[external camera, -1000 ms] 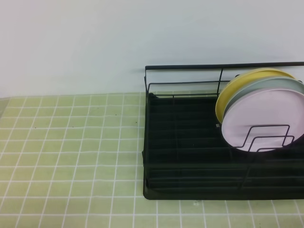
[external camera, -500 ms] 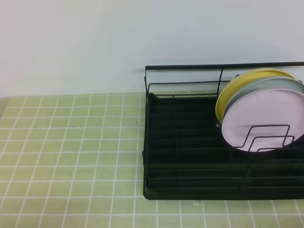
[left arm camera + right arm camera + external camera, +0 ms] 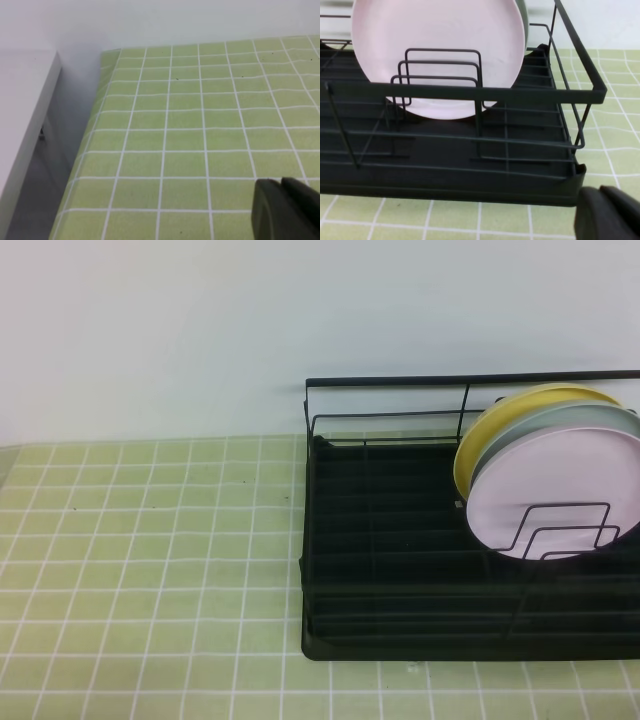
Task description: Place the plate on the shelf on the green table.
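Pale pink-lilac round plate (image 3: 553, 495) is already standing on edge in the black wire dish rack shelf (image 3: 400, 540), leaning back against a pale blue-green plate (image 3: 560, 420) and a yellow plate (image 3: 478, 440) behind it, with the thin upright dividers (image 3: 442, 75) in front of it. So going by how things sit, you're at the very start of the job: nothing has been lifted yet. Both of your hands are clenched and holding nothing. The left hand (image 3: 287, 210) hangs over bare tiles of the light green tiled desk (image 3: 150, 540), well apart from the rack, and the right hand (image 3: 607, 215) sits just in front of the rack's corner. My guess for the next move: release the right hand, reach over the front rail (mind those dividers) and pinch the pink plate's rim. No brands, labels or writing that I can read anywhere.
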`<state>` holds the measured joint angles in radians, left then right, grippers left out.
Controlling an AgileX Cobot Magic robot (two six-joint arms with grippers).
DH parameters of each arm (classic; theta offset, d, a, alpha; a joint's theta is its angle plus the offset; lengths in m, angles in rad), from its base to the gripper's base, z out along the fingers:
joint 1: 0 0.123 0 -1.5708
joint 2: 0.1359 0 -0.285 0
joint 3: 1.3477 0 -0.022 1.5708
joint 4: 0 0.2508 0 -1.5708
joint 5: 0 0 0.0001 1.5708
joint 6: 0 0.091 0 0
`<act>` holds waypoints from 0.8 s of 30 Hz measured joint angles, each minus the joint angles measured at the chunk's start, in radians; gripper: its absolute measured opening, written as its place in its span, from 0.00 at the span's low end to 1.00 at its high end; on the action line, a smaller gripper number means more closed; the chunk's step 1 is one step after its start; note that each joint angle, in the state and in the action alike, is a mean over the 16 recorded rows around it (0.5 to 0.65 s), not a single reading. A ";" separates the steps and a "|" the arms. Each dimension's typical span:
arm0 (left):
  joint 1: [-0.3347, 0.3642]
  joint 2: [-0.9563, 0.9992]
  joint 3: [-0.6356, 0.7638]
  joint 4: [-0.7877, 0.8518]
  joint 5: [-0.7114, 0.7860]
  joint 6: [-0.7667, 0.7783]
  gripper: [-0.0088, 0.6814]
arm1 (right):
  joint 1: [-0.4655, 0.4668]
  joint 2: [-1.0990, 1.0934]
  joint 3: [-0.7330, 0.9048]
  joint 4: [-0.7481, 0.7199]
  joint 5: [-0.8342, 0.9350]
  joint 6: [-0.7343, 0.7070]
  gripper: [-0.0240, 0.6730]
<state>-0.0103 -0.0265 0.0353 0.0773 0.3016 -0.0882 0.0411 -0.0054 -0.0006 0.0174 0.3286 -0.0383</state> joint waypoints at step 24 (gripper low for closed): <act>0.000 0.000 0.000 0.000 0.000 0.004 0.01 | 0.000 -0.001 0.000 0.000 0.000 0.000 0.03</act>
<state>-0.0103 -0.0265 0.0353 0.0773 0.3016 -0.0844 0.0410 -0.0068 -0.0006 0.0174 0.3286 -0.0383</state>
